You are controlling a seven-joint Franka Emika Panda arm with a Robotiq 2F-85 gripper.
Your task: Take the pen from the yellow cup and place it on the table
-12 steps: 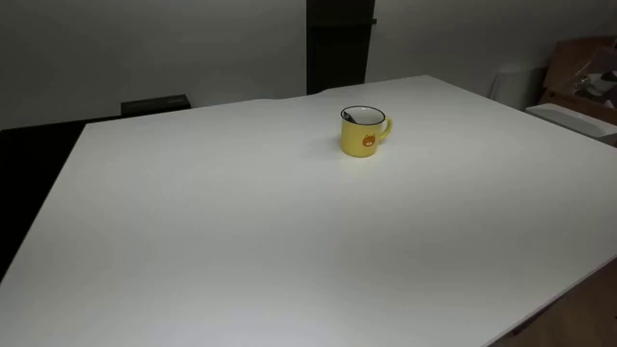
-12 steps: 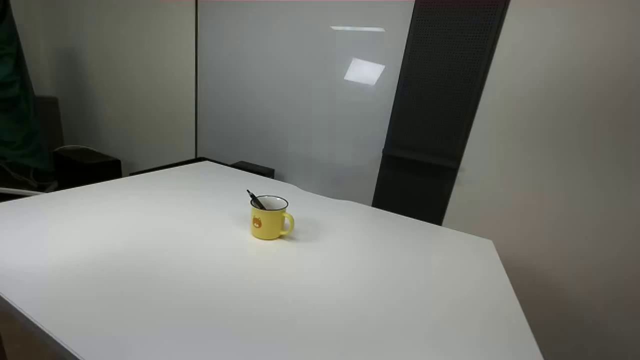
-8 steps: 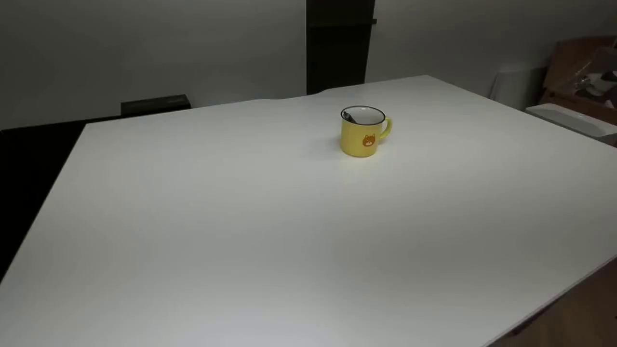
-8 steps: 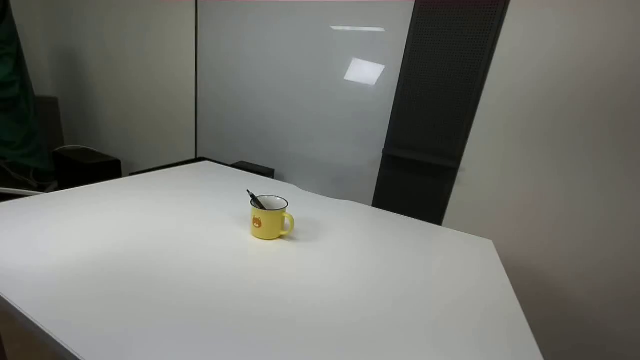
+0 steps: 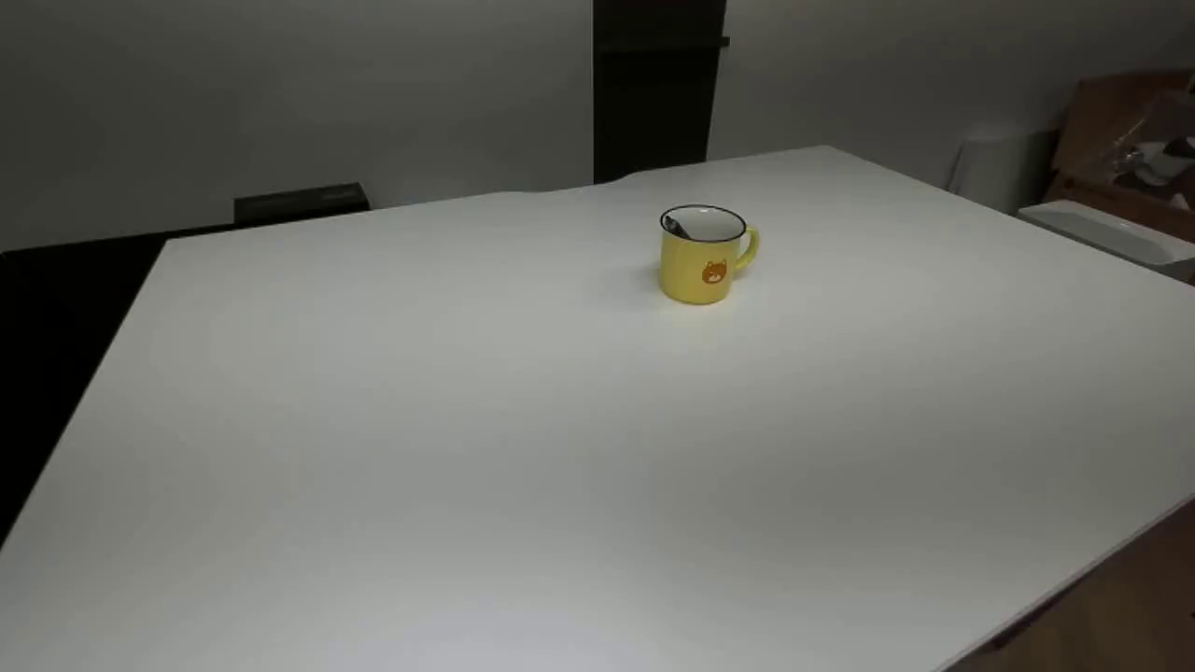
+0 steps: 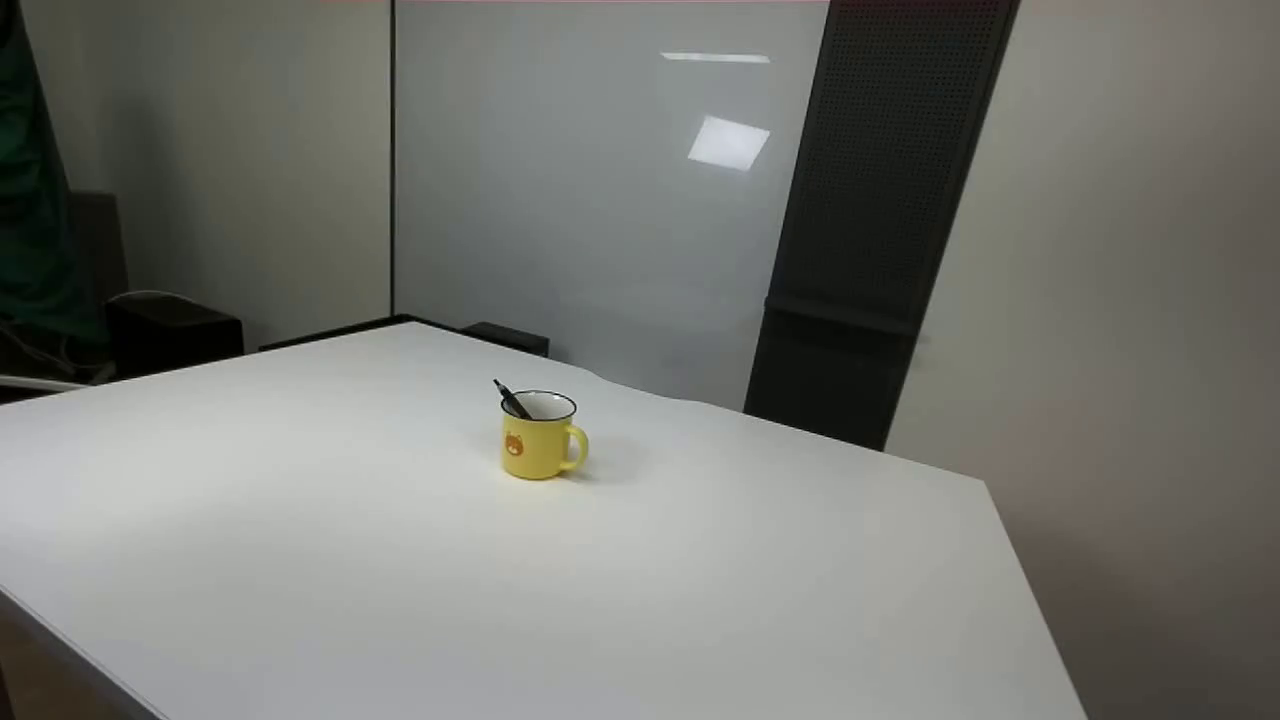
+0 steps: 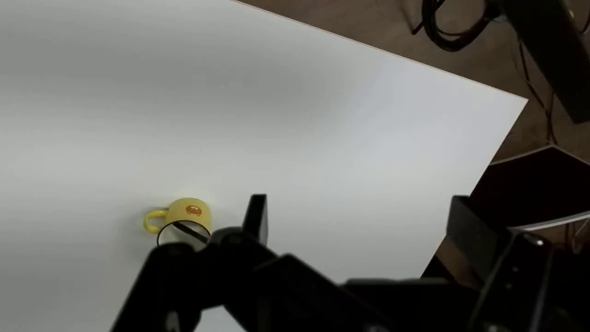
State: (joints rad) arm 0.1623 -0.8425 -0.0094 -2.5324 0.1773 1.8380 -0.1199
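The yellow cup stands upright on the white table in both exterior views, the cup (image 5: pixel 693 271) (image 6: pixel 535 448) having a bear mark and a dark rim. The dark pen (image 6: pixel 511 399) leans inside it, its upper end poking above the rim; the pen's tip also shows in an exterior view (image 5: pixel 675 227). In the wrist view the cup (image 7: pixel 186 210) and pen (image 7: pixel 190 231) are at lower left, partly hidden by a finger. My gripper (image 7: pixel 357 210) is wide open and empty, to the side of the cup and above the table (image 7: pixel 322 138). It is out of both exterior views.
The table's edge and corner (image 7: pixel 525 99) show in the wrist view, with floor, cables (image 7: pixel 454 41) and a dark piece of furniture (image 7: pixel 539 189) beyond. A dark panel (image 6: pixel 860 230) and a wall stand behind the table.
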